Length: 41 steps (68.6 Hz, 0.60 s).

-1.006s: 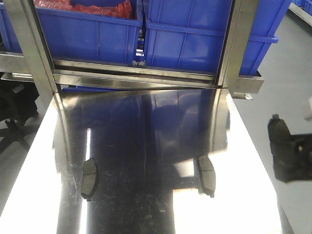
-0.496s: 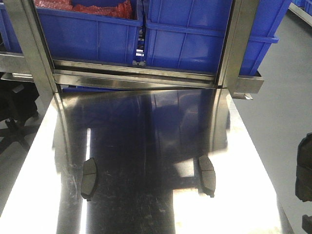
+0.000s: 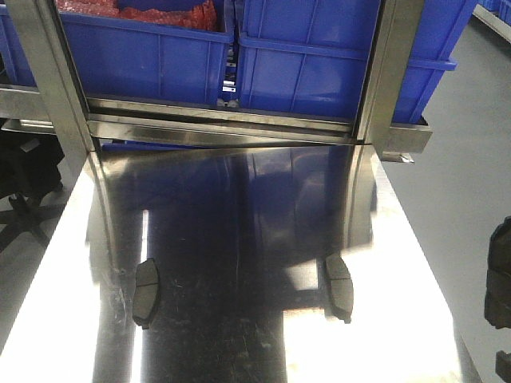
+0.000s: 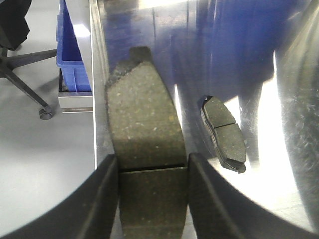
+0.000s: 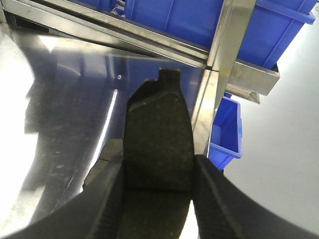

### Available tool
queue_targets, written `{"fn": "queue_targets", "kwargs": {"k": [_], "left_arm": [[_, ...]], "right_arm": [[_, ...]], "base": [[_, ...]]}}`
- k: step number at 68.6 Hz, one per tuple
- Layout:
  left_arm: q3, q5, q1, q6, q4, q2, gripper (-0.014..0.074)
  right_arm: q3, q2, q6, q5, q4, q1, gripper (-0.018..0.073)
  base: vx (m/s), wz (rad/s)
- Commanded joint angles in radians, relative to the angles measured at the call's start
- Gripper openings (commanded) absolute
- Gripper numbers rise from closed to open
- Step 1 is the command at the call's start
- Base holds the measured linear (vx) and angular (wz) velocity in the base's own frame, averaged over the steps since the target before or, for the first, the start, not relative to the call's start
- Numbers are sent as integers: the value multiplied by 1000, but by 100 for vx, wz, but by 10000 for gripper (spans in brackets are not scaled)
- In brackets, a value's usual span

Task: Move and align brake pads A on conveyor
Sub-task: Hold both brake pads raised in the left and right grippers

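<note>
In the front view two dark-grey brake pads lie on the shiny steel conveyor [image 3: 239,351], one at the left [image 3: 146,293] and one at the right [image 3: 338,287]. My left gripper [image 4: 152,164] is shut on a third brake pad [image 4: 142,114], held over the conveyor's left edge, with the left conveyor pad [image 4: 224,133] just to its right. My right gripper [image 5: 158,167] is shut on a fourth brake pad [image 5: 158,119], with the right conveyor pad [image 5: 107,162] partly hidden behind it. The right gripper shows as a dark shape at the front view's right edge [image 3: 499,275]. The conveyor is in view.
Blue bins [image 3: 160,56] sit on a steel rack behind the conveyor, framed by steel posts [image 3: 387,72]. An office chair base [image 4: 25,74] and a blue bin [image 4: 70,55] are left of the conveyor. Another blue bin [image 5: 227,129] is off the right edge.
In the front view the right gripper has moved right and down, to the frame's edge, and has held still for the last half second. The two pads on the conveyor have not moved.
</note>
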Motion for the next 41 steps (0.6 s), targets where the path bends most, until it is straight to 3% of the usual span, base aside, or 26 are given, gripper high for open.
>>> {"fn": "queue_targets", "kwargs": {"k": [1,41], "left_arm": [[-30,-74,-5,-1,-9,-3,59],[-30,-74,-5,-1,-9,-3,59]], "right_arm": [[-30,3,-4,-90,19,-3,-3],[-30,3,-5,-90,19,-3,-3]], "base": [[0,0],[0,0]]}}
